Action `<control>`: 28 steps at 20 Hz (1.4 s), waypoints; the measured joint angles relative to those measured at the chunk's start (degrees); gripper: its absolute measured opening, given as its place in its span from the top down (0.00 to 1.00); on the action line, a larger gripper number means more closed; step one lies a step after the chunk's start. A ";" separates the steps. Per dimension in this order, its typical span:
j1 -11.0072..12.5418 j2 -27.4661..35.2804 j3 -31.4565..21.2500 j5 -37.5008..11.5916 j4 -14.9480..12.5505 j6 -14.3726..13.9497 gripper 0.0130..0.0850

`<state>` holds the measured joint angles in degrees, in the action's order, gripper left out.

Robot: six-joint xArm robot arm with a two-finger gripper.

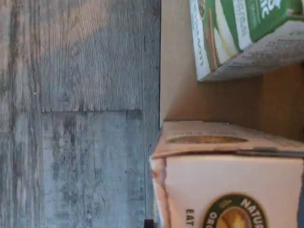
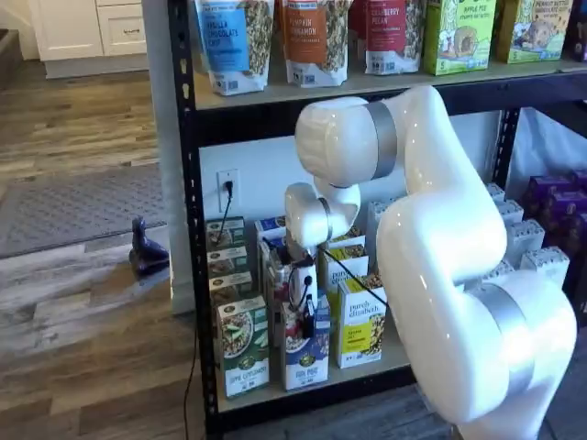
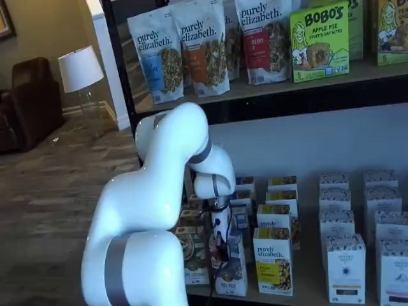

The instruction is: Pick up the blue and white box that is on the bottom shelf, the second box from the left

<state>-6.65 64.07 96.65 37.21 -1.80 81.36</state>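
**Operator:** Where is the gripper sitting?

**Describer:** Your gripper point(image 2: 306, 307) is down low, right by the blue and white box point(image 2: 305, 353) at the front of the bottom shelf point(image 2: 385, 365). You cannot tell from these views whether its fingers are parted or closed on anything.

**Operator:** And beyond it?

**Describer:** The green-and-white carton point(image 2: 243, 345) is standing just beside the box, the yellow carton point(image 2: 361, 321) on its other side. Pouches point(image 3: 206, 44) are lining the upper board.
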 joint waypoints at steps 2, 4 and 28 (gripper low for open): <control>0.03 -0.17 -0.32 -0.14 -0.04 -0.02 0.39; 0.04 -0.30 -0.61 -0.29 -0.14 -0.10 0.44; -1.71 -9.65 -15.06 -7.06 -2.41 -3.84 0.44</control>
<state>-8.36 54.41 81.59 30.15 -4.21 77.52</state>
